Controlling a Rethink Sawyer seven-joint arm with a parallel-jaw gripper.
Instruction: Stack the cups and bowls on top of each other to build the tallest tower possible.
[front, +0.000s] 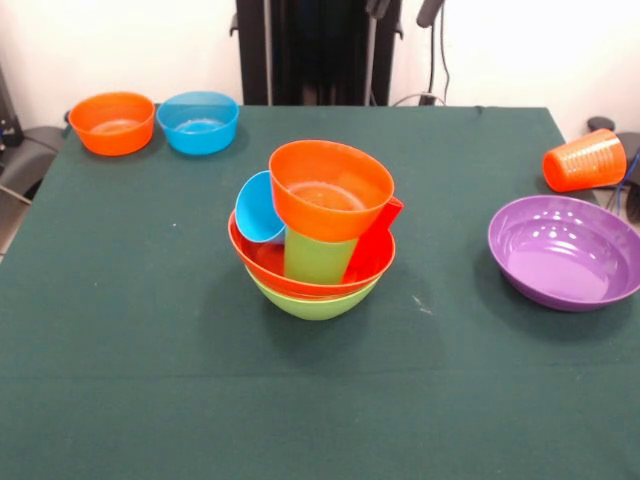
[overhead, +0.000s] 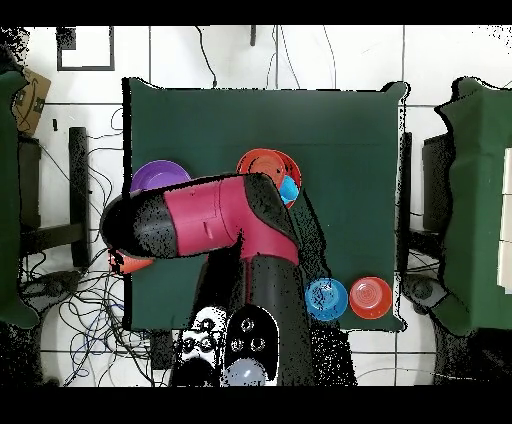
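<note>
The tower (front: 318, 235) stands mid-table. Its base is a large lime green bowl (front: 312, 300) with the large orange-red bowl (front: 262, 262) nested in it. Inside stand the lime green cup (front: 318, 255), the tilted light blue cup (front: 258, 208) and the tilted red cup (front: 375, 245). A small orange bowl (front: 330, 190) rests tilted on top of them. The orange cup (front: 585, 160) lies on its side at the right edge. My gripper (front: 404, 8) shows only as dark tips at the top edge, far from the tower. In the overhead view my folded arm (overhead: 210, 215) partly covers the tower (overhead: 265, 165).
The large purple bowl (front: 565, 250) sits upright at the right. A small orange bowl (front: 112, 122) and the small blue bowl (front: 198, 122) sit side by side at the far left corner. The robot pedestal (front: 318, 50) stands behind the table's far edge.
</note>
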